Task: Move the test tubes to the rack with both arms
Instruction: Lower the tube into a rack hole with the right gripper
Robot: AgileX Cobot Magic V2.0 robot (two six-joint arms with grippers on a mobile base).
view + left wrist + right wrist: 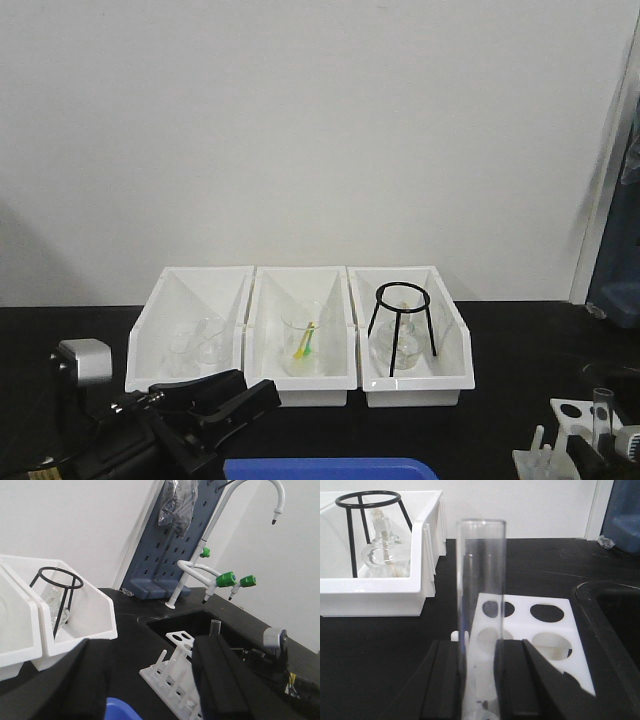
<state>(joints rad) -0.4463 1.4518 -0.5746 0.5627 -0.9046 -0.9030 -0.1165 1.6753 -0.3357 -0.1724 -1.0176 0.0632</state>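
Front view: three white bins (300, 385) sit mid-frame on the black table (500, 340). Left gripper (225, 400) at lower left, near the left bin; can't tell if spread or closed. Blue tray (330, 468) at bottom edge. Rack (575, 440) at lower right corner w/ a test tube (603, 408) upright over it; right gripper (612, 450) barely in frame there.

Left wrist view: two black fingers stand apart at the bottom, blurred; jaws open. Rack behind them at lower centre, tube tip poking up. Tripod stand (56, 592) in the bin at left. Taps (227, 580) upper right.

Right wrist view: fingers (442, 680) pinch the tube, upright at frame centre, directly in front of the rack's holed top plate at lower right. Flask (382, 552) under the tripod, upper left.
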